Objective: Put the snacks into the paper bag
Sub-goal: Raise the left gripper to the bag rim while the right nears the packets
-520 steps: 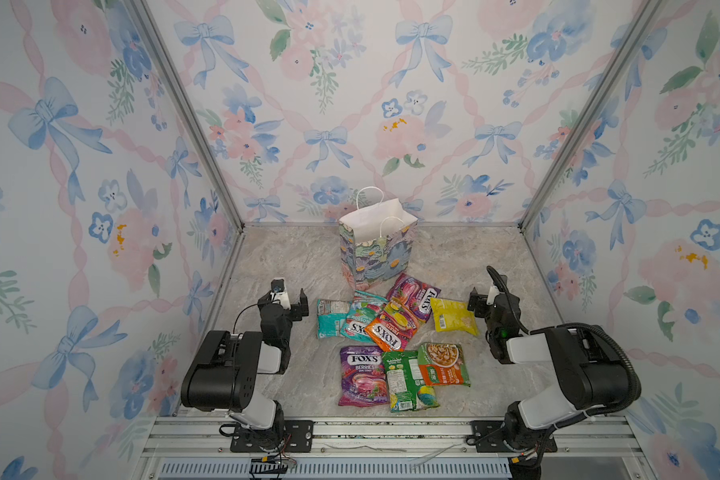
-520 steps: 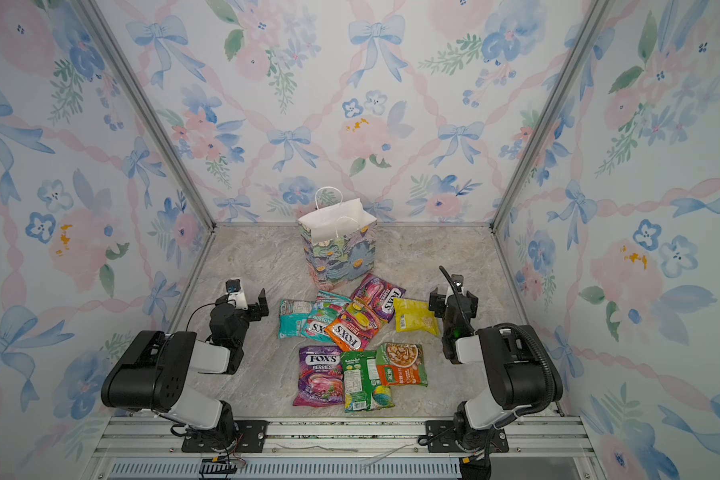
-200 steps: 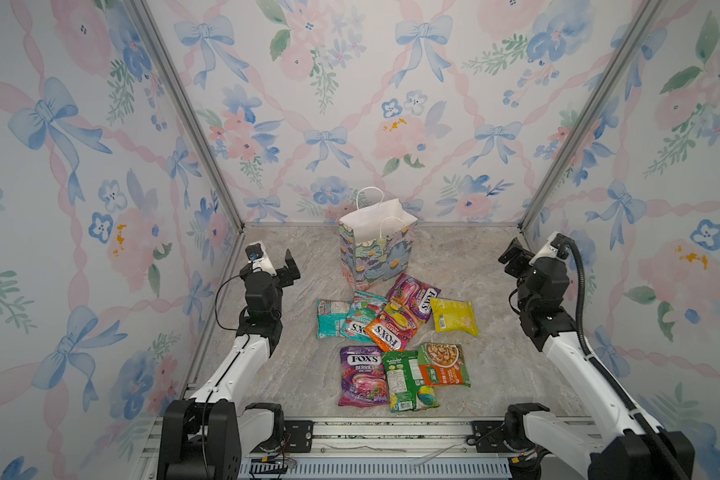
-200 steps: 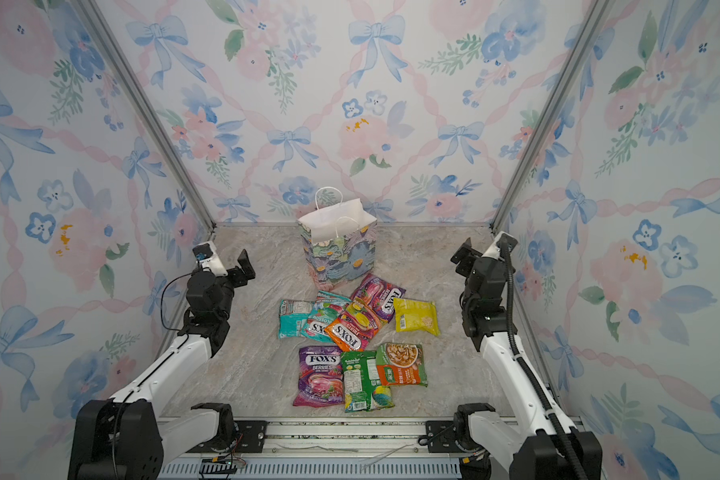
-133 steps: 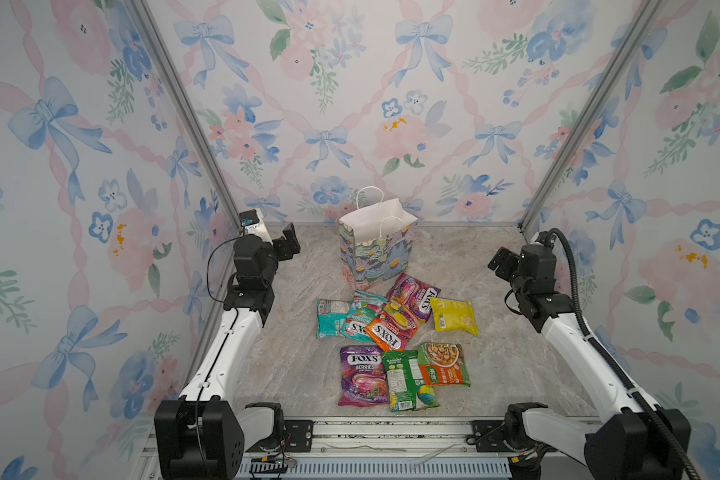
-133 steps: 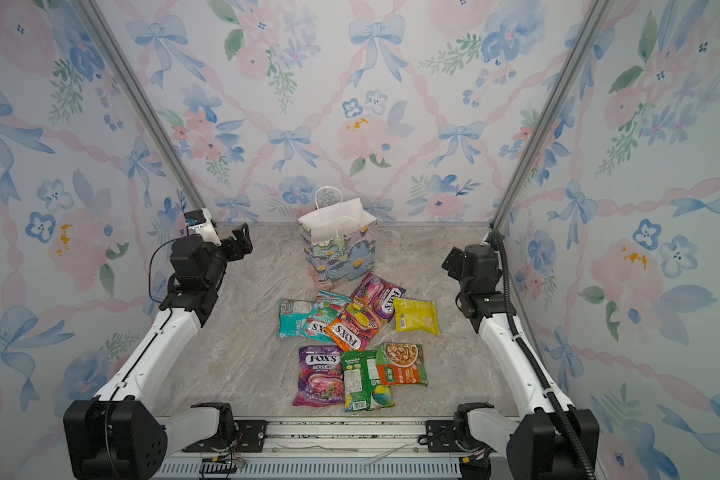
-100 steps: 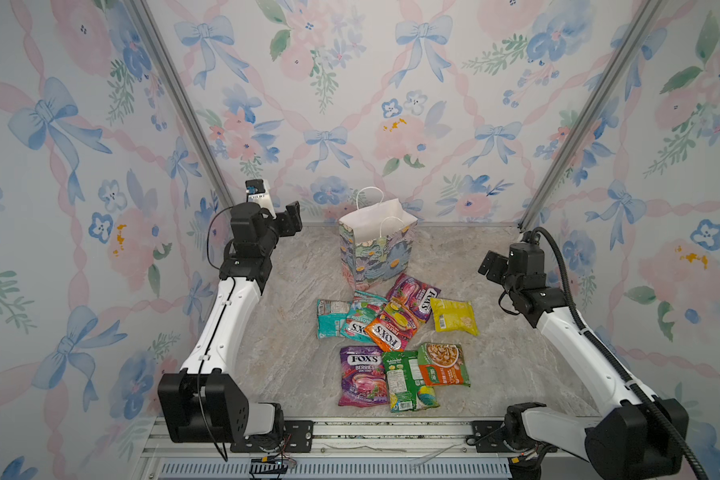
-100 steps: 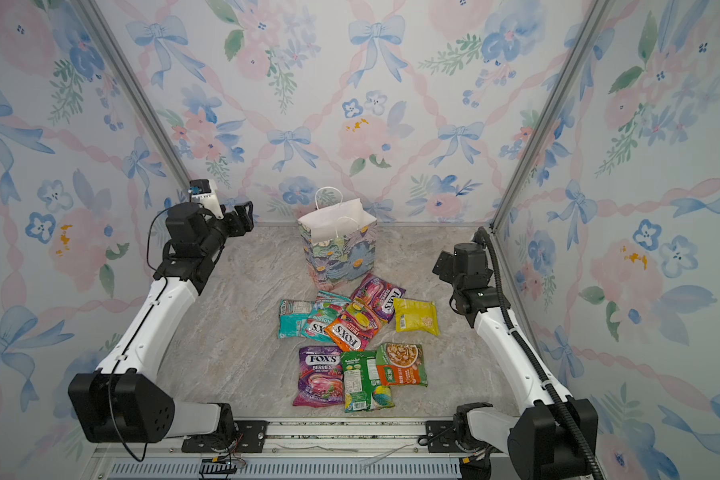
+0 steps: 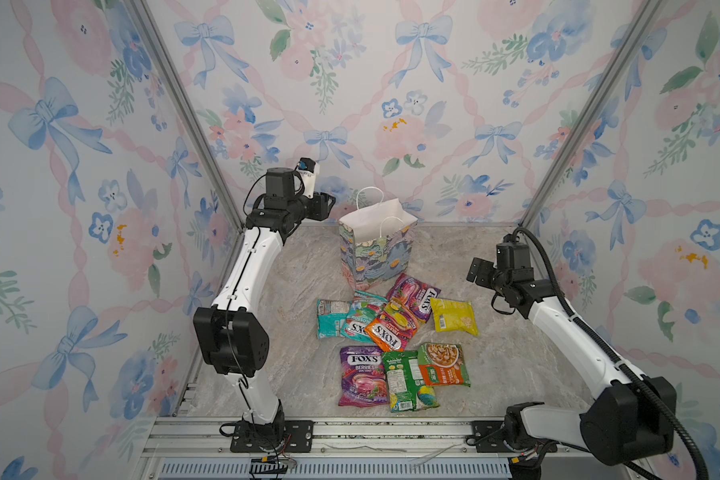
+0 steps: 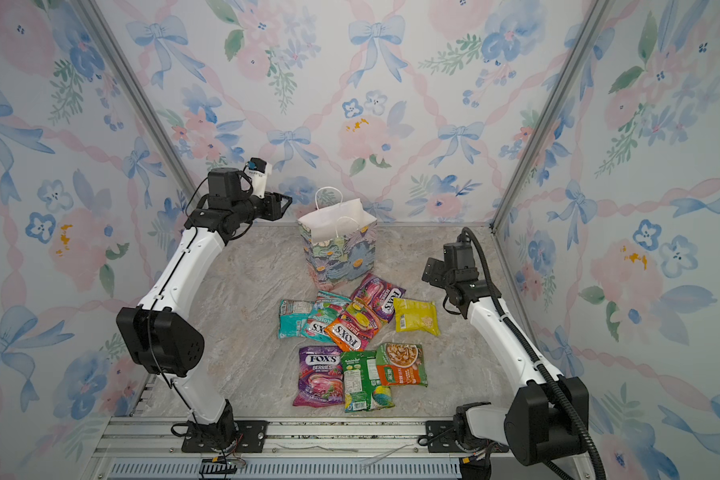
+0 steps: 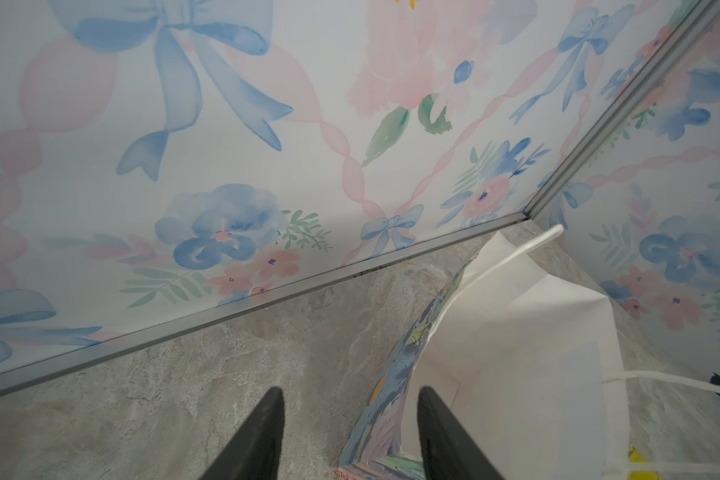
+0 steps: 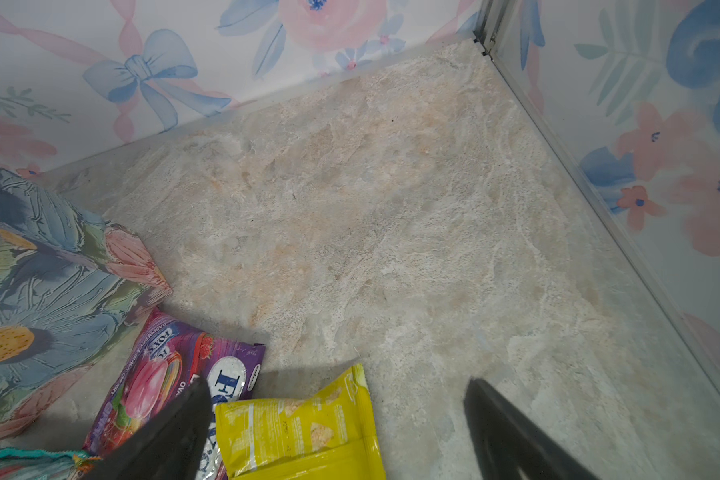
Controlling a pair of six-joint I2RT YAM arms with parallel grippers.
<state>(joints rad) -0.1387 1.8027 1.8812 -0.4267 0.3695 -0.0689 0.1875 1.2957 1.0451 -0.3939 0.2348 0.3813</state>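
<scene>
snacks [image 9: 391,326] lie on a grey marbled tabletop [image 9: 300,291] between floral-papered walls [image 9: 391,83].

This is a robot test cell in a lab, staged rather than lived in. Flat walls [image 9: 80,208] papered with printed bows and flowers meet at bare aluminium posts [image 9: 188,112], and the floor [image 9: 516,361] is a marble-look sheet. Two white-and-black arms [image 9: 246,270] are bolted to a slotted metal rail [image 9: 391,432] along the front edge — a black cable conduit [image 9: 542,254] loops along one.
</scene>
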